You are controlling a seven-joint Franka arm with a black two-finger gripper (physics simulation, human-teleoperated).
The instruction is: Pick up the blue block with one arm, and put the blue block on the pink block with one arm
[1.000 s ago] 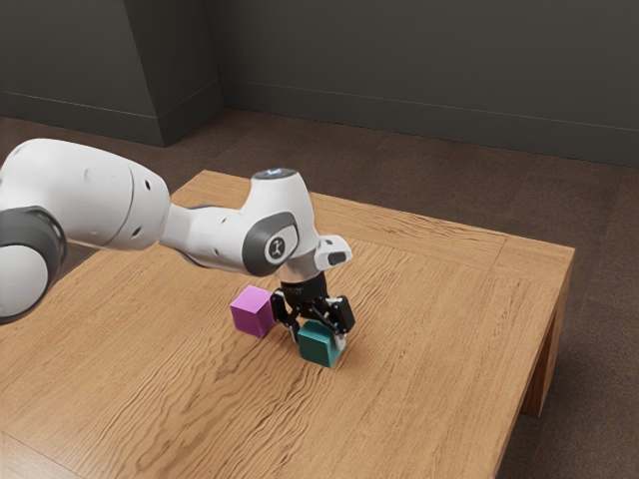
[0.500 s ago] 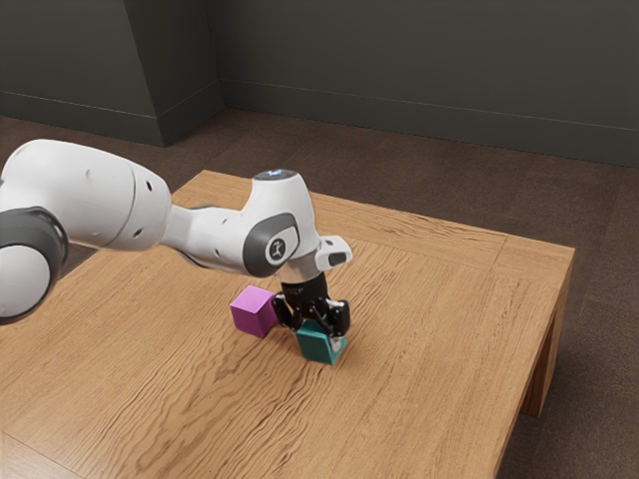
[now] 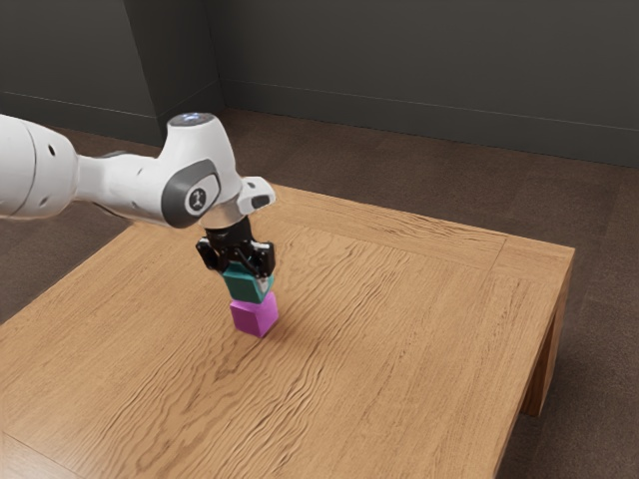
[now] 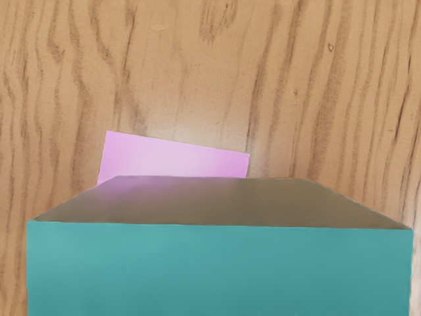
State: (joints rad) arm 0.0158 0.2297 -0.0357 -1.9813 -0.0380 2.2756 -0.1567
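1. Tool state. My black two-finger gripper (image 3: 240, 265) is closed on the blue-green cube-shaped block (image 3: 249, 284). One finger presses each of two opposite sides of the block. The fingers stand one block's width apart and grip its upper part. The jaws point straight down from the white arm (image 3: 120, 185). The arm enters from the exterior view's left.

2. Reference object. The pink cube-shaped block (image 3: 254, 315) sits on the light wooden table (image 3: 419, 329). All positions below are given relative to this pink block.

3. Position of the held block. In the exterior view, the blue-green block is directly above the pink block. Its lower edge meets the pink block's top face. I cannot tell whether the two faces are in contact or just apart. The blue-green block is upright. It is turned slightly about the vertical axis relative to the pink block, so the edges of the two blocks are not parallel.

4. Wrist view. The blue-green block (image 4: 217, 270) lies close under my hand. One bright face and one shaded face are visible. Part of the pink block's top face (image 4: 174, 161) shows beyond the far edge of the held block. That face is skewed against the edge. The grain of the wooden table (image 4: 296, 79) surrounds the pink block on all visible sides.
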